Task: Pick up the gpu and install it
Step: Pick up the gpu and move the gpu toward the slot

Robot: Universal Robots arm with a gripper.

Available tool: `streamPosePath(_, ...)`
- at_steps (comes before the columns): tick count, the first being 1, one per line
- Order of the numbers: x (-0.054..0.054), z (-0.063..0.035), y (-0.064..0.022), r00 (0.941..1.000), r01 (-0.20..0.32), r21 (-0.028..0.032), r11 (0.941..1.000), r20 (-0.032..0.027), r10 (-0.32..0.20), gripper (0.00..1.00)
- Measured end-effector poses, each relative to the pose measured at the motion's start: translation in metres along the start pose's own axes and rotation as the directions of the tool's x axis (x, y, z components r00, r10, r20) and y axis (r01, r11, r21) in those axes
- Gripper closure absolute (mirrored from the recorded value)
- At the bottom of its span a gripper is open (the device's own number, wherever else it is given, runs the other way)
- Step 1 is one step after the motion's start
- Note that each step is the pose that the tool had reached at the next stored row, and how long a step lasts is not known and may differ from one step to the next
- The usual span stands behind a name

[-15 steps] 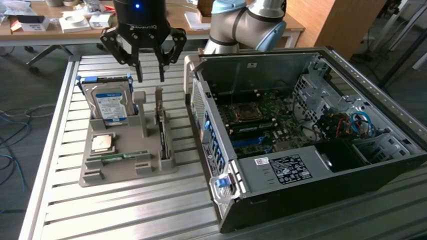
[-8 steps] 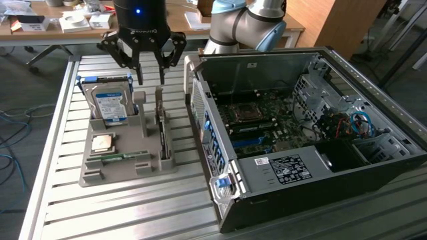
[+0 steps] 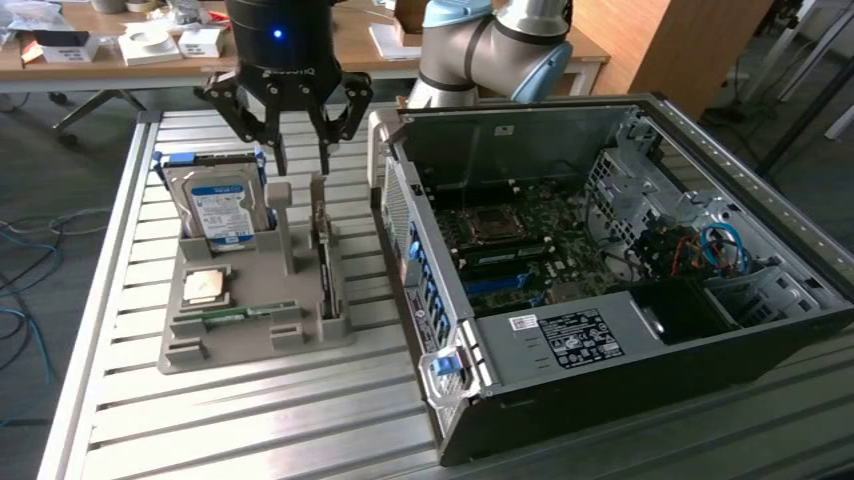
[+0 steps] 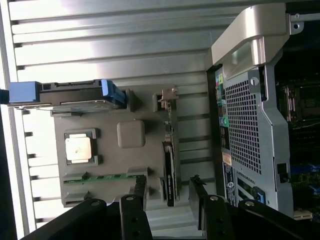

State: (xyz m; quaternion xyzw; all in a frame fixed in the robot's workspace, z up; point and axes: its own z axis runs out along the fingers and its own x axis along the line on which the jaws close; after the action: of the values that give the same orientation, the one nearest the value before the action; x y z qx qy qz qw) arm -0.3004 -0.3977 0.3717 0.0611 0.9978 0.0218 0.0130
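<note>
Above the far end of a grey holder point(image 3: 254, 340), the black hand point(image 3: 296, 140) hangs with its jointed fingers point(image 3: 350, 100) splayed wide, gripping nothing and touching nothing. Its glossy wrist carries a small blue light, and the arm point(image 3: 487, 45) behind it bends in pale grey and silver segments. The hand points straight down at the table point(image 3: 240, 420).

Just below the fingers stands the gpu point(image 3: 324, 262), a thin dark card set on its long edge in a slot along the holder's side, at the exterior view's right. Its long axis runs near to far, with the pale metal bracket strip upright at the far end, closest to the hand.

Beside it rises a matte grey post point(image 3: 280, 210). Farther toward the exterior view's left, a silver hard drive point(image 3: 220, 205) with a blue-white label and blue rails leans in its own bay. Nearer lie a square cpu point(image 3: 204, 287) with a dull metal lid and a narrow green memory stick point(image 3: 227, 315).

The table is ribbed aluminium slats. On it, just to the exterior view's right of the holder, an open computer case point(image 3: 601, 330) lies on its side, showing its perforated steel rear panel and green motherboard point(image 3: 521, 240).
</note>
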Motion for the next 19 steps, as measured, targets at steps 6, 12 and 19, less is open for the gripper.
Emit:
streamPosePath(6, 0.0001, 0.0014, -0.0001, 1.0, 0.0, 0.0001, 1.0, -0.0001, 0.0, 0.53)
streamPosePath(12, 0.0001, 0.002, -0.0001, 1.0, 0.0, -0.0004, 1.0, 0.0003, 0.0, 0.53)
streamPosePath(19, 0.0002, 0.0077, -0.0004, 1.0, 0.0, -0.0022, 1.0, -0.0002, 0.0, 0.53)
